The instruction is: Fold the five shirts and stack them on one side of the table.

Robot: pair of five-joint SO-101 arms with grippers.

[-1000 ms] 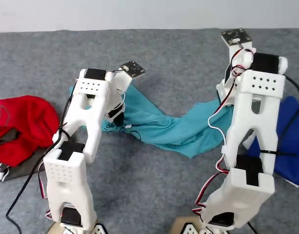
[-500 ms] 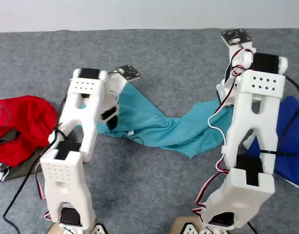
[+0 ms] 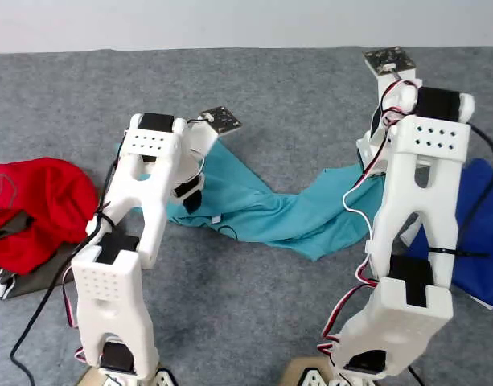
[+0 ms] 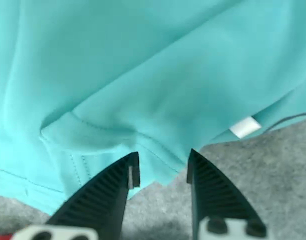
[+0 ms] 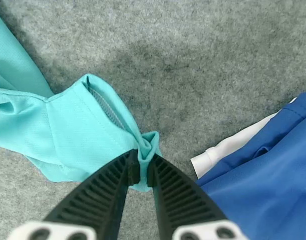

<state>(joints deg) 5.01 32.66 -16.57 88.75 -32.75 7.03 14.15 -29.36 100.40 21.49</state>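
Observation:
A teal shirt [image 3: 270, 211] lies stretched in a crumpled band across the middle of the grey table between the two arms. My left gripper [image 4: 160, 167] hangs open just over the shirt's hem, a white label [image 4: 244, 126] close by. My right gripper [image 5: 141, 167] is shut on a bunched corner of the teal shirt [image 5: 73, 135]. In the high view the left arm [image 3: 145, 201] stands over the shirt's left end and the right arm [image 3: 415, 185] over its right end. A red shirt [image 3: 33, 209] lies heaped at the left edge, and a blue shirt [image 3: 479, 233] at the right edge.
Dark and white cloth [image 3: 9, 281] peeks out under the red heap. A white garment edge [image 5: 227, 147] lies beside the blue shirt [image 5: 265, 170]. Bare grey carpet [image 3: 254, 314] covers the front and far parts of the table.
The left arm swung slightly left with the teal shirt's left end, then came back right to about where it was. The right arm has held still.

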